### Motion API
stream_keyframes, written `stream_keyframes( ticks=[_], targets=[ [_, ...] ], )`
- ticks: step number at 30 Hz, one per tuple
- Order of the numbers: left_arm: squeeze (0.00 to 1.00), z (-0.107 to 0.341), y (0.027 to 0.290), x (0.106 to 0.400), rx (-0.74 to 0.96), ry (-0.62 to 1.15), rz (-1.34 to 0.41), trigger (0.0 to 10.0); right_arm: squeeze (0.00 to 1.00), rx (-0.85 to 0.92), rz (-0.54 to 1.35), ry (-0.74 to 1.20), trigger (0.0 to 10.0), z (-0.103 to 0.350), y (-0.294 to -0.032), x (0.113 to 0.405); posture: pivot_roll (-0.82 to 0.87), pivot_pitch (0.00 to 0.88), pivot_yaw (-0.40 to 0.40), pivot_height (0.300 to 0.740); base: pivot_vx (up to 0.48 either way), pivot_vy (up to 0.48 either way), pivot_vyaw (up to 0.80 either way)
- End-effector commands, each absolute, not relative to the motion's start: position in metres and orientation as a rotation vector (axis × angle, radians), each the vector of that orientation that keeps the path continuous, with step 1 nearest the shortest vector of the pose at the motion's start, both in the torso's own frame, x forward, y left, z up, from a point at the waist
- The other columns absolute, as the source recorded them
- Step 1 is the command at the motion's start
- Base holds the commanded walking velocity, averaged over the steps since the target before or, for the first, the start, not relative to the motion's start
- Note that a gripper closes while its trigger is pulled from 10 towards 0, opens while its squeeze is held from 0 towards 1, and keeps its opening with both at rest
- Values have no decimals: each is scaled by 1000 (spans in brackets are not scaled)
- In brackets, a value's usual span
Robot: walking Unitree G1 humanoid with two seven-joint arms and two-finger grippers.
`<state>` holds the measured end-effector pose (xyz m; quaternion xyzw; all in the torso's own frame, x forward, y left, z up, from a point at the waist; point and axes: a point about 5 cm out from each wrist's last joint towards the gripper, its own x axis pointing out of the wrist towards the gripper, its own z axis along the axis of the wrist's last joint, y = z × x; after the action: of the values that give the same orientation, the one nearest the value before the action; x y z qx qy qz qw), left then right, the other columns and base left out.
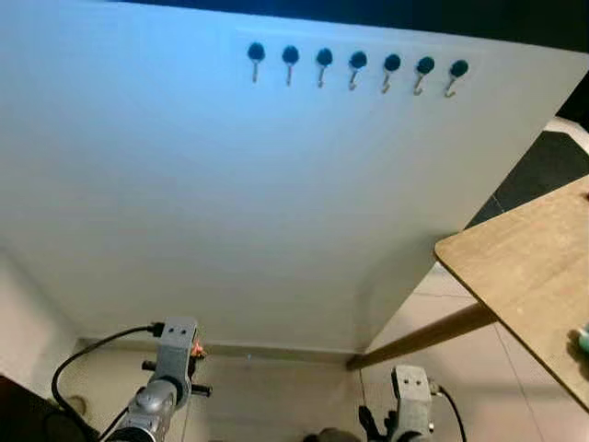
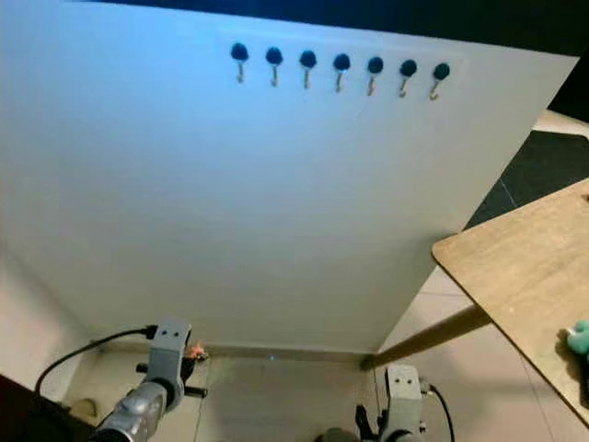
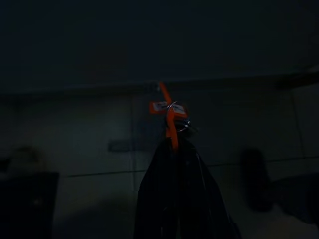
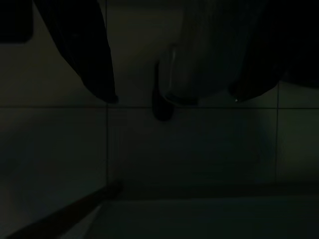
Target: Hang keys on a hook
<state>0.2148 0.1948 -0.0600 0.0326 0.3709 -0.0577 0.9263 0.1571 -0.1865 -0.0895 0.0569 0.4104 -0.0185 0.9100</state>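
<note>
A row of several black-knobbed metal hooks sits high on the white wall ahead. My left arm is low at the bottom left, far below the hooks. In the dim left wrist view my left gripper is shut on a key ring with an orange tag, which sticks out past the fingertips. A speck of the orange tag shows beside the left wrist. My right arm hangs low at the bottom right. Its gripper is open above the tiled floor, holding nothing.
A wooden table juts in from the right, its slanted leg reaching the floor near the wall's corner. A small teal object lies on the table's near edge. A dark mat lies beyond the table.
</note>
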Motion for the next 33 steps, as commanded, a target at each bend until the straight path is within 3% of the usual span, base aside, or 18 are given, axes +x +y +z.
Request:
stream_keyframes(
  ticks=[1,11,17,23,28,33],
  targets=[
    [0,-60,192,215,88,763,-140,10000,0,120,-59,828,10000,-88,-190,159,56,55,-43,740,0,0,0],
    [0,-61,185,216,102,765,-170,10000,0,117,-49,825,10000,-87,-192,159,58,59,-43,740,0,-361,0],
    [0,-57,191,218,119,717,-130,10000,0,72,40,772,10000,-82,-187,169,60,62,-45,740,0,0,0],
    [0,-45,217,224,187,632,-94,10000,0,13,307,457,10000,-43,-162,215,53,58,-39,740,0,0,0],
    [0,-33,228,232,227,560,-102,10000,0,3,415,297,10000,-20,-143,233,42,63,-37,740,0,0,0],
    [0,0,225,249,230,320,-280,10000,0,49,576,115,10000,14,-114,249,42,63,-39,740,0,0,0]
  ],
)
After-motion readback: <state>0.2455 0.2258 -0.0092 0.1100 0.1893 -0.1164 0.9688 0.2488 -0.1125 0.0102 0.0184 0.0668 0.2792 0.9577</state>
